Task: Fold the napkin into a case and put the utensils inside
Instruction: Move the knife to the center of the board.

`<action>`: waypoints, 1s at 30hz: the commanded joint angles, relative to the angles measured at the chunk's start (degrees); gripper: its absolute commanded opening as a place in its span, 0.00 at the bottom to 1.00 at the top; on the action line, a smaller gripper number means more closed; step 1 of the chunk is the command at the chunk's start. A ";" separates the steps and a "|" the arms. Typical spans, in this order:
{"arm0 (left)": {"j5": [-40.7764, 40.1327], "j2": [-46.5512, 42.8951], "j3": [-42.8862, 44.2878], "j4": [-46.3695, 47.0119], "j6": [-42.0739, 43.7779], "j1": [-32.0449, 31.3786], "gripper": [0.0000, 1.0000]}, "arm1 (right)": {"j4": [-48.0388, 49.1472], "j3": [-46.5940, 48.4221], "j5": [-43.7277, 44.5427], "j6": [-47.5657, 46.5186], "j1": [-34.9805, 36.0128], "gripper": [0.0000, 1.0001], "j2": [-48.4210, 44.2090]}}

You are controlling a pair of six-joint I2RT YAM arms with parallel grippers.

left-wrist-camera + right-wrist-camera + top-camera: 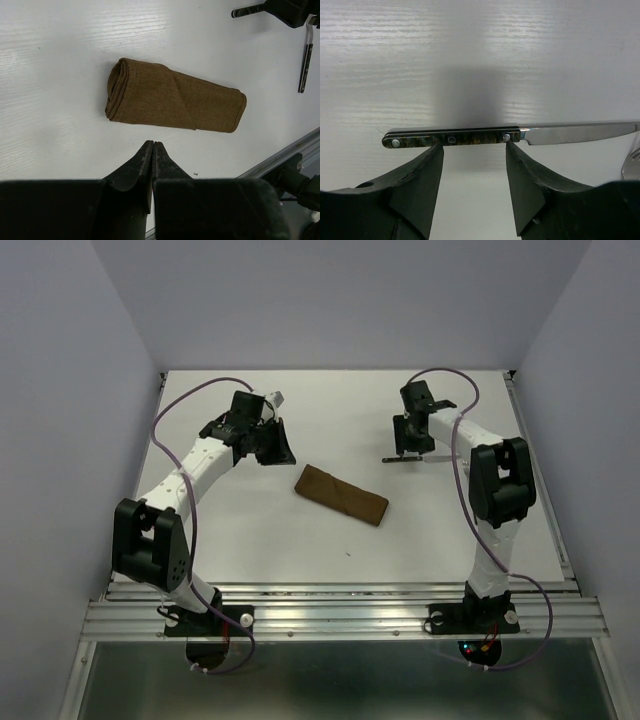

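The napkin, folded into a narrow brown case [342,494], lies slantwise at the middle of the table. In the left wrist view the case [175,97] lies just beyond my left gripper [153,143], which is shut on nothing and apart from the cloth. My left gripper [275,445] sits at the back left. The knife [451,138] lies flat with its dark riveted handle to the left and its silver blade to the right. My right gripper [474,148] stands open over the handle, holding nothing. The fork [304,62] lies beside the knife [247,11].
The fork's silver end [632,167] shows at the right edge of the right wrist view. A metal rail [340,615] runs along the table's near edge by the arm bases. A tiny speck [348,554] lies on the table in front of the case.
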 commanded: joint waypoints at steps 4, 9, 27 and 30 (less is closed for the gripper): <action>-0.05 -1.48 1.64 0.18 1.81 0.17 0.12 | 0.46 2.43 0.77 -9.39 0.31 0.58 -3.81; 0.13 -2.35 0.85 -0.08 1.64 0.17 0.12 | -3.58 5.25 4.26 -15.38 -0.83 0.51 -1.01; 2.59 -2.36 1.11 -2.36 3.30 0.17 0.13 | -7.28 -0.72 0.77 -20.04 -1.89 0.67 -0.48; 3.11 -0.87 1.99 -3.33 4.18 0.17 0.13 | -7.10 -0.29 1.38 -21.27 -1.89 0.67 1.10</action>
